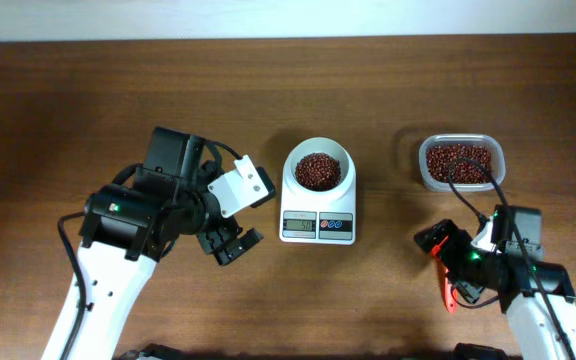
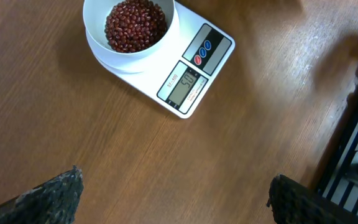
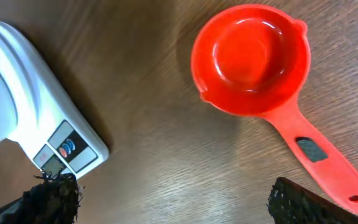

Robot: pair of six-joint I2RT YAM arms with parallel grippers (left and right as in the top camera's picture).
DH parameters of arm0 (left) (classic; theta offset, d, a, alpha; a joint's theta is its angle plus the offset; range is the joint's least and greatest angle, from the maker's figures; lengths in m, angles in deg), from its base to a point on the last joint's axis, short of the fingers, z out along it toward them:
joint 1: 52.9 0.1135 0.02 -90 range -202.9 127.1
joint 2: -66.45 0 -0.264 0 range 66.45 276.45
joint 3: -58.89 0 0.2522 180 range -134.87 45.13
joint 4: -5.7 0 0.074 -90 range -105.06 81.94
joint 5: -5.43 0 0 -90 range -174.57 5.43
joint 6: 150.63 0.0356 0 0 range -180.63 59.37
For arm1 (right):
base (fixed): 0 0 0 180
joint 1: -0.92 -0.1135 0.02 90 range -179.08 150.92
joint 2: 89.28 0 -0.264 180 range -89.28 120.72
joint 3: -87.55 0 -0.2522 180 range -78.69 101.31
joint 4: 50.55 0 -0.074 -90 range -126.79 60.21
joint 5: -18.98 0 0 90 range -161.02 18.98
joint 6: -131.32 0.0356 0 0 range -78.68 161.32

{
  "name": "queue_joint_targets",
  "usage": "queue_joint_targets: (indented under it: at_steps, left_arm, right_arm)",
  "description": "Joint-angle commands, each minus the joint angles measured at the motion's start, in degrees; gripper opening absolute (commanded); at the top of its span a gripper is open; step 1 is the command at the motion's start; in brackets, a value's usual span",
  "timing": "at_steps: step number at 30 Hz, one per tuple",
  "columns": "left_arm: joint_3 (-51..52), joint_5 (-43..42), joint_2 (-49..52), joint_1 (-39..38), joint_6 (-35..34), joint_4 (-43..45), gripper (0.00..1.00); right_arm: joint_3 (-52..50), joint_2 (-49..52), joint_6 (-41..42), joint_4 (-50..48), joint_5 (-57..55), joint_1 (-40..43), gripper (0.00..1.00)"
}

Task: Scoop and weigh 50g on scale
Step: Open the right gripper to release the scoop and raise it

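- Currently, the left jaws stand fully open and hold nothing. Both fingertips (image 2: 48, 199) show at the lower edge of the left wrist view, with only bare worktop (image 2: 73, 124) between them.
- The scale (image 2: 194, 78) sits ahead of the left jaws, well apart from them. Its bowl (image 2: 95, 28) carries a heap of red beans (image 2: 135, 25), which is where the load must rest to be weighed.
- The display (image 2: 185, 87) is turned toward the left jaws. It appears to read the target figure, though the digits are small.
- The right jaws are likewise spread wide and grip nothing.
- The red scoop (image 3: 253, 59) lies on the worktop ahead of the right jaws, between the two fingers, cup upward and empty. Its handle runs back toward the right-hand finger. Judged from this, no further transfer is pending.
- The button end of the scale shows just beside the left-hand finger of the right jaws, apart from the scoop.
- The clear tub (image 1: 460, 163) of beans stands beyond the right jaws, well apart from the scale. This spacing probably keeps scooping from disturbing the reading.
- Neither set of jaws touches the scale, so nothing but the bowl and beans loads it.
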Motion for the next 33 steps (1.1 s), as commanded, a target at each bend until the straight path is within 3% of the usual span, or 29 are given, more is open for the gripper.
queue_joint_targets:
  at_steps: [1, 6, 11, 18, 33]
  left_arm:
    - [-0.3, -0.8, 0.0, -0.2, 0.9, 0.1, 0.99]
    - [-0.3, -0.8, 0.0, -0.2, 0.9, 0.1, 0.99]
    - [-0.3, -0.8, 0.0, -0.2, 0.9, 0.1, 0.99]
    - [-0.3, -0.8, 0.0, -0.2, 0.9, 0.1, 0.99]
    - [-0.3, -0.8, 0.0, -0.2, 0.9, 0.1, 0.99]
  right_arm:
    - [0.5, -1.9, -1.6, -0.9, -3.8, 0.1, 0.99]
    - [0.4, -17.2, -12.9, -0.9, -6.0, 0.0, 0.99]
    - [-3.7, -32.9, -12.8, -1.3, -12.2, -8.1, 0.99]
    - [-15.1, -56.1, -12.8, -11.2, -13.4, -8.2, 0.99]
    - [-29.6, -56.8, -12.8, -42.2, -17.0, -8.2, 0.99]
